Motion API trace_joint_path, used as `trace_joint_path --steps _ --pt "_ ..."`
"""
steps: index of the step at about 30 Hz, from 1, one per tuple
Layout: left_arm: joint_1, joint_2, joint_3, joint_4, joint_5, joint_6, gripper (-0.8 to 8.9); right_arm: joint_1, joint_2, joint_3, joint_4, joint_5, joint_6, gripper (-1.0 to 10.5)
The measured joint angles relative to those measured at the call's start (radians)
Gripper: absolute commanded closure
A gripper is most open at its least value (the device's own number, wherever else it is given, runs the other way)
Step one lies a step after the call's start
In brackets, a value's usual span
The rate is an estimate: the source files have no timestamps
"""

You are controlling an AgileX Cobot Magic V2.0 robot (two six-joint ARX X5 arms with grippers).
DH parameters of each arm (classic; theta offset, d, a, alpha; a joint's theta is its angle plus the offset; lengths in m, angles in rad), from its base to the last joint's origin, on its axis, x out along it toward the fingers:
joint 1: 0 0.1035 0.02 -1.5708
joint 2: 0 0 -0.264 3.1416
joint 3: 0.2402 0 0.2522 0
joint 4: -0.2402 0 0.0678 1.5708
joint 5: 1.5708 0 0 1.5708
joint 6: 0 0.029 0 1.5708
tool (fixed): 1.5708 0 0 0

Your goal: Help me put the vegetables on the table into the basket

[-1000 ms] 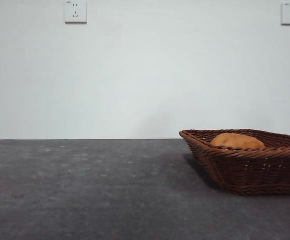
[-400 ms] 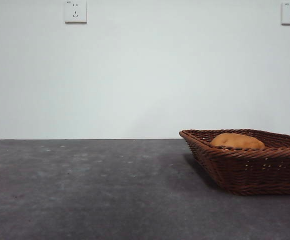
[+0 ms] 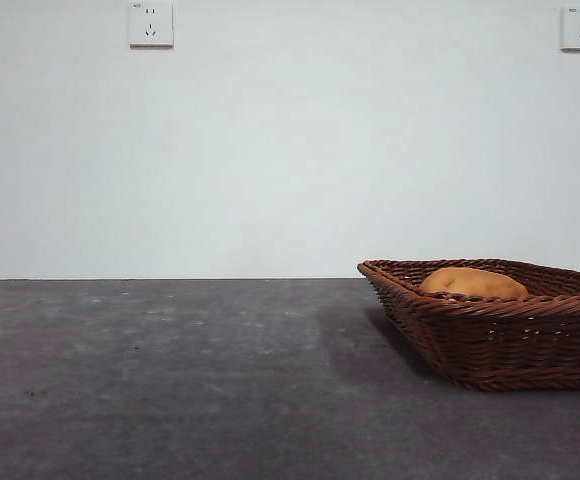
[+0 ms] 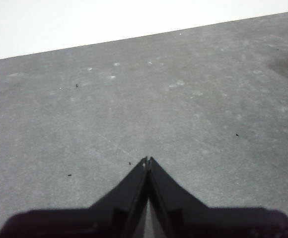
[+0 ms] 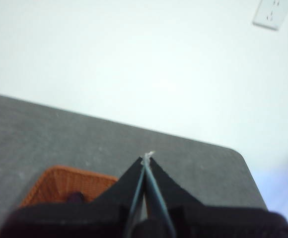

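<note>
A brown oval toy potato (image 3: pixel 473 283), smooth, rigid and probably light, best gripped across its narrow middle, already lies in the shallow brown woven wicker basket (image 3: pixel 500 345) on the dark grey table (image 3: pixel 170 380), while the left gripper (image 4: pixel 147 161) and right gripper (image 5: pixel 147 157) hover closed and empty.

Both grippers (image 4: pixel 147 161) (image 5: pixel 147 157): matte blk wedge jaws, poss. pale tips.

We see the basket (image 3: pixel 500 330) sitting on the table (image 3: pixel 170 380) below and behind our right gripper (image 5: pixel 147 157), the potato (image 3: pixel 473 283) lying inside it, while only table lies beneath our left gripper (image 4: pixel 147 161).
</note>
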Motion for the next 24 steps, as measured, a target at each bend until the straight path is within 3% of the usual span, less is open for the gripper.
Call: trace_joint_path --steps 11,17,24 --pt "0.0 0.0 0.0 0.0 0.0 0.0 8.17 0.045 -0.269 -0.662 0.534 0.0 0.122 9.5" --pt "0.0 0.0 0.0 0.0 0.0 0.0 8.17 0.066 -0.362 -0.918 0.568 0.0 0.131 9.5" --pt "0.0 0.0 0.0 0.0 0.0 0.0 8.17 0.074 -0.428 -1.052 0.571 0.0 0.167 9.5"
